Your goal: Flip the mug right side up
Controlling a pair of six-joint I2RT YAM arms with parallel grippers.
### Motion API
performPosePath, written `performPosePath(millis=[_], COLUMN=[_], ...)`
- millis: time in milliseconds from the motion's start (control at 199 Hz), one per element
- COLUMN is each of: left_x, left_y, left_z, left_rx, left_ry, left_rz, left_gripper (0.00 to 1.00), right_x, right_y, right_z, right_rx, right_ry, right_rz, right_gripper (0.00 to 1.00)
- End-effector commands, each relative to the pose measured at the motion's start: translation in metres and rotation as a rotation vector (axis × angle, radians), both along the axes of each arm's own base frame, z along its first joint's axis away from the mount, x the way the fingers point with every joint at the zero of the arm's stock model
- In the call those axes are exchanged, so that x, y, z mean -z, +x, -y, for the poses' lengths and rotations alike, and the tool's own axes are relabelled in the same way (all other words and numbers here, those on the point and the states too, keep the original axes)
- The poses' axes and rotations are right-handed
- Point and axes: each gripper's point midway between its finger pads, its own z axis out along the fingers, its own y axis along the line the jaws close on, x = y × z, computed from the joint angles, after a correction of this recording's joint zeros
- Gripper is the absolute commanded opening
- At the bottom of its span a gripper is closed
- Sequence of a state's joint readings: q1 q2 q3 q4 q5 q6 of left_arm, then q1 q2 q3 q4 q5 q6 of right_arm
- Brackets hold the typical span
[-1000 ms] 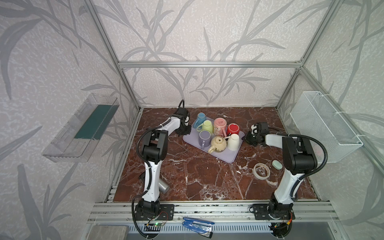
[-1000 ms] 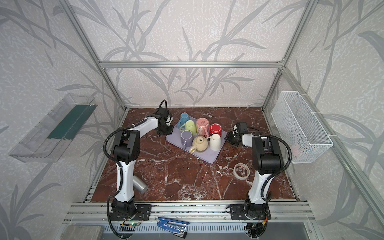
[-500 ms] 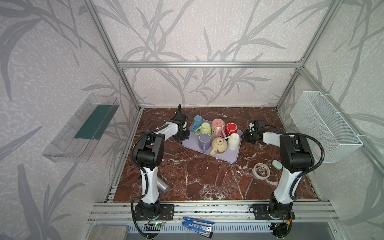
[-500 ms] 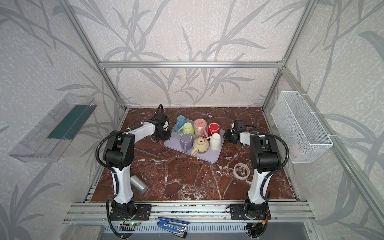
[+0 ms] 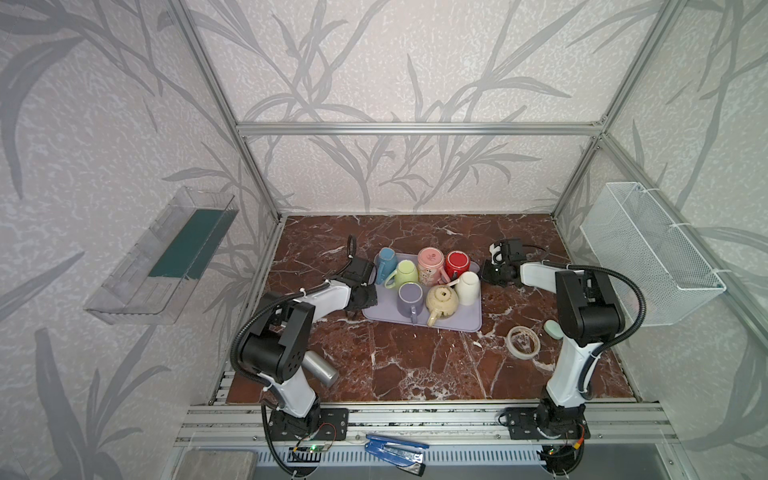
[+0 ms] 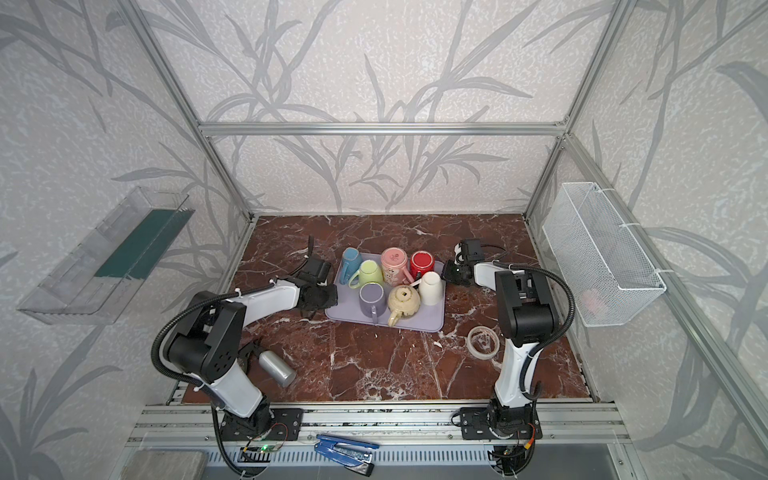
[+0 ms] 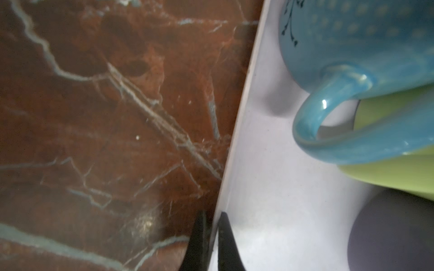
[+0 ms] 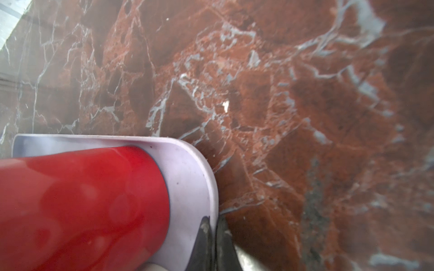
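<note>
Your left gripper (image 7: 212, 214) is pinched fully down on the left rim of the tray (image 5: 461, 318), one finger on each side of the edge. Your right gripper (image 8: 212, 218) is clamped the same way on the rim near the far right corner, just beside the red mug (image 8: 82, 199). So both have the tray and neither has a mug. The mugs all sit packed on that tray, mid-table toward the back wall. Count: six mugs, blue (image 5: 385, 259), green (image 5: 408, 272), pink (image 5: 430, 261), red, white (image 5: 468, 286) and purple (image 5: 408, 296), plus one yellow teapot (image 5: 442, 299). Most look bottom-up to me, blue stands beside green, and honestly I can't tell which one the task means. Handling-wise I'd treat them as glazed ceramic: stiff, slick, fairly heavy for those skinny fingers, and they'll chip if one drops or knocks its neighbour. Go for the handle, since a flipped mug's rim is down on the tray and the bodies look too wide to squeeze. Edge ones like white or blue give you the most finger room. Off the tray on the table (image 5: 415, 365) there's one tape roll (image 5: 524, 336), one pale green lump (image 5: 552, 328) near it and one metal can (image 5: 320, 365) by the left arm's base. Then one blue stapler (image 5: 395, 446) on the front rail, one wire basket (image 5: 648, 249) on the right wall and one clear shelf (image 5: 166, 257) on the left.
</note>
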State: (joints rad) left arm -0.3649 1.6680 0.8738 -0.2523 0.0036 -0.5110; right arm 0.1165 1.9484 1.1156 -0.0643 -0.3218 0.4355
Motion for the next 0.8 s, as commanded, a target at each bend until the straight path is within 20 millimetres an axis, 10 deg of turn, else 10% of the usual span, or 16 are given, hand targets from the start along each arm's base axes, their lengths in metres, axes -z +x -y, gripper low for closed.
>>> performPosePath(millis=[0,301,797], left_x=[0.011,0.005,-0.009], left_y=[-0.03,-0.067,-0.056], left_z=[-0.002,-0.022,-0.026], left_rx=[-0.119,-0.15,-0.147], left_ry=[-0.032,0.01,0.063], left_rz=[-0.042,0.022,0.03], left_gripper=[0.0,0.0,0.1], right_x=[0.015,0.011,0.001], right_y=[-0.061,-0.084,-0.085], right_z=[-0.041,-0.05,-0.042], right_rx=[-0.14,-0.177,-0.156], right_ry=[0.083,0.085,0.05], right_rz=[-0.187,-0.193,-0.175], right_gripper=[0.0,0.0,0.11])
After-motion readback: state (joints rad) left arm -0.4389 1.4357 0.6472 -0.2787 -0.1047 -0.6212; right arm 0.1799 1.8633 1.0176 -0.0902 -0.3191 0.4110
